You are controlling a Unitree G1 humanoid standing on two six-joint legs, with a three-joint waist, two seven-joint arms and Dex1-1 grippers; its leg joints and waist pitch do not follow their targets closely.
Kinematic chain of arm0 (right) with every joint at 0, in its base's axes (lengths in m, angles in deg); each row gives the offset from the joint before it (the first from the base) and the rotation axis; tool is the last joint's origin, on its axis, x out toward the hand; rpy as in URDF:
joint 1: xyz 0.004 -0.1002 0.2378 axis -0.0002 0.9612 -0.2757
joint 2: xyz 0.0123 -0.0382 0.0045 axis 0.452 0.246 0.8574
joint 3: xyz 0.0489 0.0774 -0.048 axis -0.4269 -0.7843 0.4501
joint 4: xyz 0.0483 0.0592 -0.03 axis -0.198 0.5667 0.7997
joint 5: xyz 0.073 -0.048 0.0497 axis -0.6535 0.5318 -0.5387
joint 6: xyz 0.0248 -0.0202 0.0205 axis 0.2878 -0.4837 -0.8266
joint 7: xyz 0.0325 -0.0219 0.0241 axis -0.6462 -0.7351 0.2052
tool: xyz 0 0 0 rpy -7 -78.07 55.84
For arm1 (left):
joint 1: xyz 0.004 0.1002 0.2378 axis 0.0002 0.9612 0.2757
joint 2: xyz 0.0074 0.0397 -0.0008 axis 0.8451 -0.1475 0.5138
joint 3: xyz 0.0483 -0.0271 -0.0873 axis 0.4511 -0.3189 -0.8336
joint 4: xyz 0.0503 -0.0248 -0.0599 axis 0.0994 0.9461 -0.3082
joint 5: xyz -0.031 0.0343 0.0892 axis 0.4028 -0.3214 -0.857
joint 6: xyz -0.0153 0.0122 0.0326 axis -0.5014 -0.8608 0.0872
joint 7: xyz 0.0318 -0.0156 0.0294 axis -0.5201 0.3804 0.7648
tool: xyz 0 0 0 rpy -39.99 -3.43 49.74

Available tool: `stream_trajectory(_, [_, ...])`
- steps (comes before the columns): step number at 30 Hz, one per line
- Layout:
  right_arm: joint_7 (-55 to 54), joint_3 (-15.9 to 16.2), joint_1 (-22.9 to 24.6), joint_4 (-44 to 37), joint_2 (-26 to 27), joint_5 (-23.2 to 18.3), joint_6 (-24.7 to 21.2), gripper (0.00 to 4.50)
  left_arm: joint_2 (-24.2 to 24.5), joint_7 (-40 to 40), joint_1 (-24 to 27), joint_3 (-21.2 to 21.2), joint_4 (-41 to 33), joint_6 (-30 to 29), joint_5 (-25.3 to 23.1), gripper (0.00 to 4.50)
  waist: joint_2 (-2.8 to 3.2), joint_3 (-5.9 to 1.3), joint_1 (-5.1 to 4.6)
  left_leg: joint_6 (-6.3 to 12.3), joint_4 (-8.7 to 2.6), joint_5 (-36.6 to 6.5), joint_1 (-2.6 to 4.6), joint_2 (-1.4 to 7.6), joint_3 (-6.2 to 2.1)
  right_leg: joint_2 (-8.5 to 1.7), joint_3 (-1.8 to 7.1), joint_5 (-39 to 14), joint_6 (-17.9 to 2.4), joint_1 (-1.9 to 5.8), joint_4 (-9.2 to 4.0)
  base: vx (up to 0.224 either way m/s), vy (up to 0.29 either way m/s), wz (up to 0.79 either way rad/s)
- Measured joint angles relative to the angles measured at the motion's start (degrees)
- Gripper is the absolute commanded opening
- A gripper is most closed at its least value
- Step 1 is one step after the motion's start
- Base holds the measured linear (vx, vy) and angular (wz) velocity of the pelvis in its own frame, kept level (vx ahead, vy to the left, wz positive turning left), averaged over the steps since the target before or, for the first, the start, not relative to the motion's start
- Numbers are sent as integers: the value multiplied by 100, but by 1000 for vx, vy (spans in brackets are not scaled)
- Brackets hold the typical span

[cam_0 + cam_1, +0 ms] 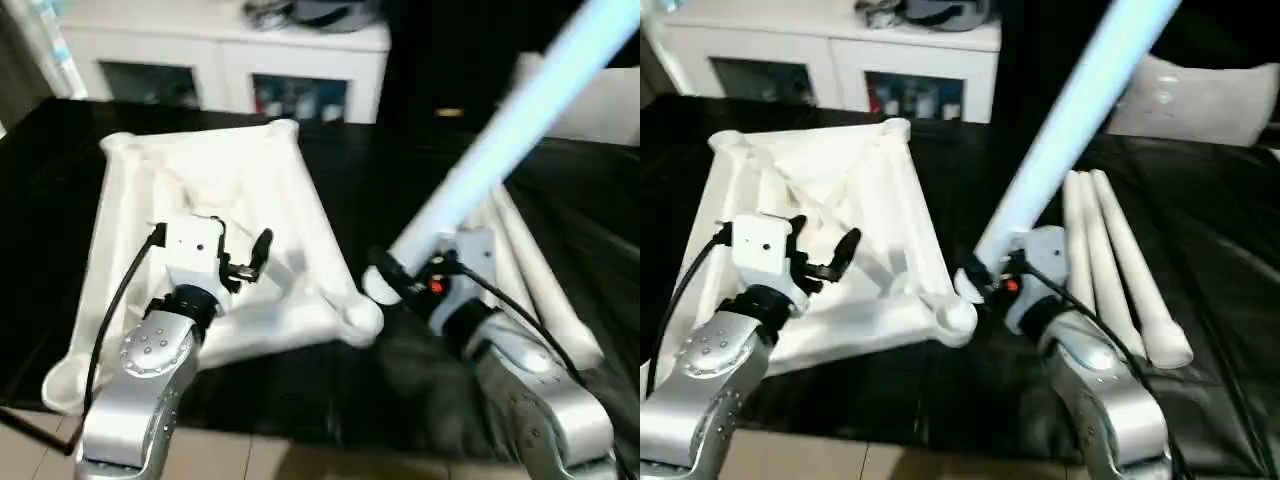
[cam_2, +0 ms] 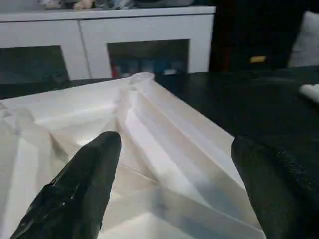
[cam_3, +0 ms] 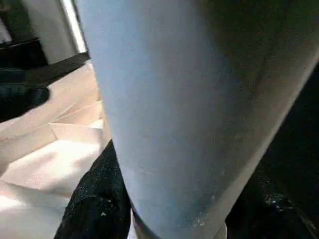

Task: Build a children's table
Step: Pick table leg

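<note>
Right gripper (image 1: 990, 268) clamps long white tapered tube leg (image 1: 1065, 120), axis slanting up and away from it. Nearest round corner socket (image 1: 958, 315) of upturned white ribbed plastic tabletop (image 1: 830, 190) just beside, leftward of right gripper. Left gripper (image 2: 174, 189) spread wide, holding nothing, above tabletop ribs.

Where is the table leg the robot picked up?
The right gripper holds the leg on the robot's right, slanting up, its bottom end beside the near right corner of the upside-down tabletop. Three spare legs lie further right.
</note>
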Motion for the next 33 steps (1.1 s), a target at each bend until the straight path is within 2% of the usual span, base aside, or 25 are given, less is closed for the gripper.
stream_trajectory(1, [8, 18, 1, 3, -2, 8, 5, 193, 11, 2, 12, -16, 1, -3, -30, 399, -39, -20, -46, 1, 43, -63, 48, -19, -7, -89, 103, -7, 86, -268, 380, 148, -74, 11])
stream_trajectory(2, [7, 16, 6, 5, -9, 26, 6, 193, 11, 2, 15, -24, 0, 0, -33, 399, -61, -32, -62, 1, 69, -102, 67, -23, -3, -129, 186, 22, 136, -398, 430, 148, -74, 11])
stream_trajectory(3, [3, 14, 9, 3, -39, 50, 21, 193, -28, 0, 13, -36, -26, 20, -29, 399, -179, -74, -109, -11, 154, -181, 71, -97, 17, -303, 338, 169, 160, -589, 158, 71, -64, 8])
stream_trajectory(4, [-7, -20, 56, 12, -116, 56, 44, 193, -95, -3, 12, -10, -43, 38, -32, 399, -270, -54, -102, 175, 363, -306, 11, -171, -5, -344, 468, 305, 318, -570, 196, 53, -68, 21])
stream_trajectory(5, [-23, -72, 110, 43, -154, 77, 44, 193, -164, -16, 35, 129, -46, 38, -28, 399, -268, -52, -37, 429, 460, -319, 2, -159, -72, -296, 502, 274, 247, -518, 183, 53, -68, 21])
stream_trajectory(6, [-38, -111, 110, 78, -196, 111, 43, 193, -166, -39, 40, 254, -47, 38, -31, 399, -248, -48, 22, 519, 516, -214, -68, -158, -203, -250, 506, 312, 234, -484, 128, 72, -98, 4])
stream_trajectory(7, [-69, -138, 97, 81, -172, 122, 48, 193, -130, -50, 39, 291, -52, 44, -37, 399, -216, -58, 39, 281, 367, -47, -148, -156, -271, -198, 454, 327, 220, -463, 122, 24, -108, -12])
stream_trajectory(9, [-116, -165, 96, 64, -121, 148, 93, 193, -13, -56, 39, 283, -49, 91, -90, 399, -156, -66, 31, -269, 247, -52, -147, -48, -326, -63, 424, 337, 199, -471, 106, 8, -95, -4])
stream_trajectory(10, [-136, -150, 118, 61, -76, 159, 104, 193, 4, -59, 60, 281, -22, 95, -105, 399, -144, -56, 39, -399, 231, -49, -172, 26, -326, -28, 418, 370, 191, -478, 65, 0, 0, 0])
stream_trajectory(13, [-181, -147, 140, 59, -35, 172, 155, 193, 100, -119, 140, 278, -2, 95, -132, 399, -94, -28, 53, -428, 215, -18, -169, 66, -320, 4, 416, 433, 130, -429, -69, -44, 2, 0])
stream_trajectory(15, [-201, -180, 153, 50, -43, 172, 213, 193, 217, -212, 139, 272, 8, 95, -167, 399, -75, 7, 37, -427, 203, -17, -122, 74, -301, 0, 419, 474, 101, -373, -115, -81, 16, -1])
stream_trajectory(19, [-192, -433, 154, 6, -47, 71, 212, 193, 501, -570, 13, 314, 59, 104, -150, 399, -50, 30, -4, -412, 203, 51, -99, 114, -237, -28, 429, 492, 145, -361, -122, -80, 4, 0])
stream_trajectory(22, [-59, -510, 154, 2, -73, -126, 134, 193, 860, -1030, -63, 418, 74, 104, -70, 399, -48, 30, -9, -421, 203, 73, -109, 118, -231, -29, 429, 515, 150, -372, -121, -40, 1, 0])
stream_trajectory(25, [94, -470, 153, -5, -103, -236, 136, 193, 1136, -1537, -138, 571, 81, 78, 67, 399, -45, 29, -2, -423, 201, 84, -124, 126, -229, -27, 426, 535, 147, -386, -116, 0, 0, 0])
stream_trajectory(31, [207, -196, 144, -8, -340, -33, 122, 193, 1737, -2446, -280, 764, 248, -33, 234, 399, -39, 26, 7, -422, 163, 86, -133, 127, -195, -27, 427, 547, 115, -407, -120, 0, 0, 0])
stream_trajectory(33, [207, -159, 144, -7, -368, 22, 123, 193, 1838, -2697, -283, 815, 345, -58, 309, 434, -41, 25, 8, -422, 148, 86, -135, 128, -184, -27, 427, 545, 114, -410, -130, 0, 0, 0])
